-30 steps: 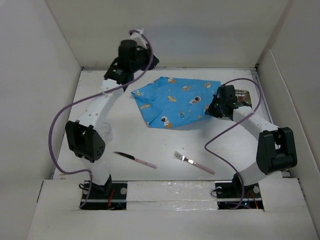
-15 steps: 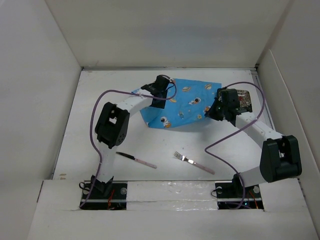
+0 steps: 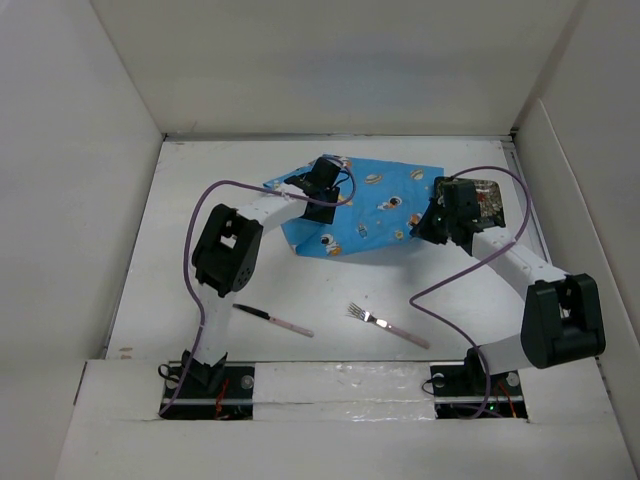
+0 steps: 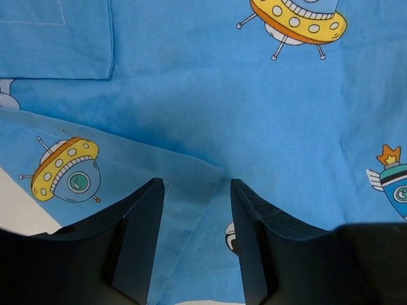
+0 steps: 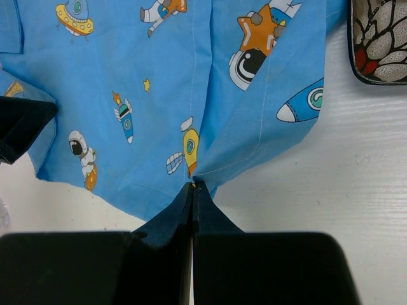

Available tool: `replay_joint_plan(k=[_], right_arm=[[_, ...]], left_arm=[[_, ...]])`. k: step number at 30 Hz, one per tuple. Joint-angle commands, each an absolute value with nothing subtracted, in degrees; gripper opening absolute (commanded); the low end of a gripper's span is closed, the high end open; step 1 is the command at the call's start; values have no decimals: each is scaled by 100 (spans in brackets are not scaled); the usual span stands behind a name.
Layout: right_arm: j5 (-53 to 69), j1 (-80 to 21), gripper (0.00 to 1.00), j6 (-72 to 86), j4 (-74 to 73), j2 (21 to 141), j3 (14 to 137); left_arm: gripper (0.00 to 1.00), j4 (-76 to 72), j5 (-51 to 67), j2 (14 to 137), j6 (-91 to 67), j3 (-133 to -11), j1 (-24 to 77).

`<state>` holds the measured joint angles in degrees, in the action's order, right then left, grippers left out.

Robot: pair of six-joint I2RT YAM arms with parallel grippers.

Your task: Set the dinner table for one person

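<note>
The blue cloth [image 3: 370, 205] lies with its long axis left-right on the surface [image 3: 330, 290], its near edge pinched in the right end effector [image 5: 193, 185], the left end effector [image 4: 197, 190] spread wide over a fold.

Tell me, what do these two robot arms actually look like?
Both the left arm and right arm are white tubes joined by chunky black joints, each trailing a looping purple cable. Their fingers are plain black wedges.
</note>
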<state>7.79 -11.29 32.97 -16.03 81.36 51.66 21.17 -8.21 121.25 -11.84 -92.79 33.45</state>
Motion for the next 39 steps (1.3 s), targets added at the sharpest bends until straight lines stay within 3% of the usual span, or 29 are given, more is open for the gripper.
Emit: replay_joint_plan(k=[1,6,10,17,31,32,33,35,39], right_arm=[[791,-1099,0,3182,-1520,7937,5203],[809,-1099,0,3146,-1582,7910,5203],[747,-1099,0,3155,-1591,7858,5159],[808,-1037,0,3173,-1547,7866,5142],[765,-984,0,3129,-1538,7928,5150],[765,-984,0,3129,-1538,7954,5176],[765,-984,0,3138,-1538,7989,5194],[765,-984,0,3138,-1538,7998,5212],[738,-984,0,3138,-1547,8015,5247]], left_arm=[[44,2074,-729,12067,-1038,-9325,3375],[40,2109,-949,12252,-958,-9545,3375],[24,2110,-888,12287,-923,-9484,3375],[43,2039,-721,12085,-870,-9079,3375],[31,1802,-334,11918,-888,-8658,3375],[28,1784,-360,11883,-853,-8640,3375],[7,1802,-473,11883,-835,-8640,3375],[1,1819,-562,11883,-826,-8666,3375],[0,1846,-615,11646,-905,-8719,3375]])
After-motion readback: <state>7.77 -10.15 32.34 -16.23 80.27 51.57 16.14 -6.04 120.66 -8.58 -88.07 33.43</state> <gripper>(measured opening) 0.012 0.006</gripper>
